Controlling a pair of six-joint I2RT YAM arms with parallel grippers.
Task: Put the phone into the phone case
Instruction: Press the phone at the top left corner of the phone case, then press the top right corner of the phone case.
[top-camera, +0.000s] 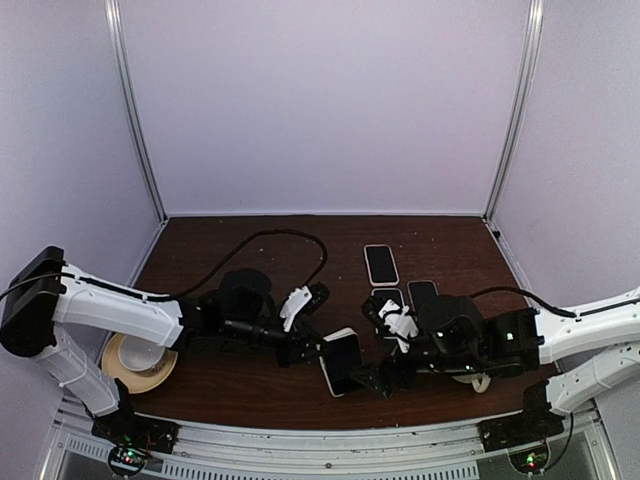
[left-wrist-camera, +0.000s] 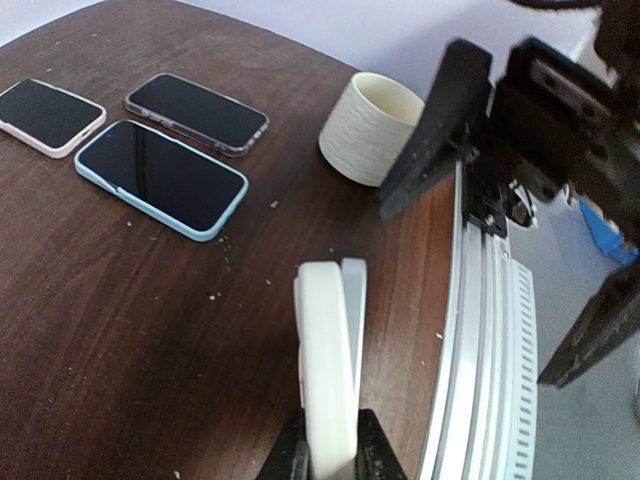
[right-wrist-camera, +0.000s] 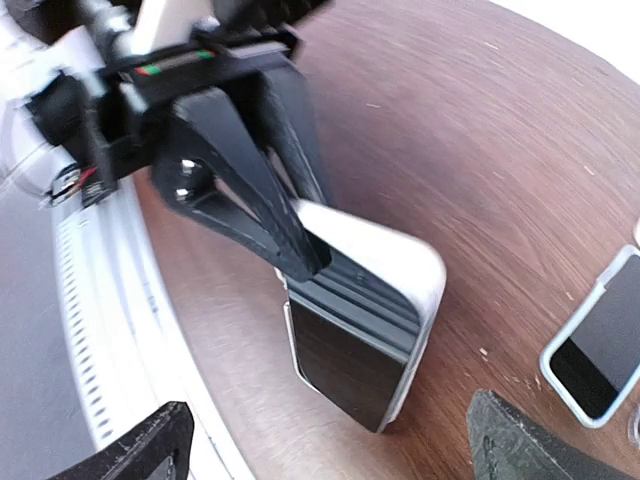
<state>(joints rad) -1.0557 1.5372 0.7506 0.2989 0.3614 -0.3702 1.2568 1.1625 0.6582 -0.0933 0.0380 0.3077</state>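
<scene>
One roll of tape (top-camera: 140, 362) lies far left on the table (top-camera: 235, 398). Left gripper (top-camera: 316, 352) is clamped on the white phone case (top-camera: 340, 362), holding it tilted on edge near the front rail. The dark phone (right-wrist-camera: 350, 365) sits against it; how fully seated, I cannot tell. Right gripper (top-camera: 390, 376) gapes wide just beside, holding nothing. Three cased phones (top-camera: 381, 263) lie behind.

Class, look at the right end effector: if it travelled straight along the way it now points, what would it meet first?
Most likely the phone, gripped by the left end effector, straight ahead of the open right end effector; the exact gap is unclear.
</scene>
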